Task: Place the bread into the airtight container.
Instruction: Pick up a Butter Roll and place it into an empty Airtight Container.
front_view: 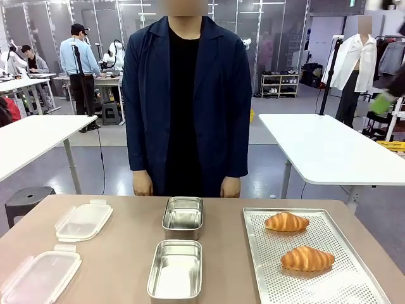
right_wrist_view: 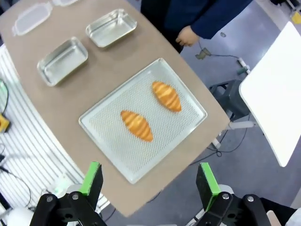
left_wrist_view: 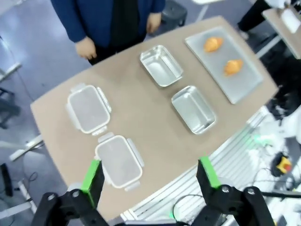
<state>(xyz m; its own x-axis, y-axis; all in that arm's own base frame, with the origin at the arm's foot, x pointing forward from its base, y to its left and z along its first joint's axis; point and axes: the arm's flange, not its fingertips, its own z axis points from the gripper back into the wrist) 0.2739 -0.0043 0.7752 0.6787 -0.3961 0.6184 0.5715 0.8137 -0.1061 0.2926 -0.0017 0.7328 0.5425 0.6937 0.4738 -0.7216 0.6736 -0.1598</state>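
A: Entry: right gripper (right_wrist_view: 149,181), fingers apart, empty, high above the tray (right_wrist_view: 188,123). The nearer croissant (right_wrist_view: 137,125) lies far below it.
B: Hazard: the flaky crust could crush under a hard squeeze, or slip before reaching the steel container (right_wrist_view: 62,60) beyond.

Front camera looks across table (front_view: 120,253); wrist cameras hover high (sharing the tray (right_wrist_view: 174,132)).

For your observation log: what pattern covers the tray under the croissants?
The tray is silver metal dotted with small holes, clearest in the right wrist view.
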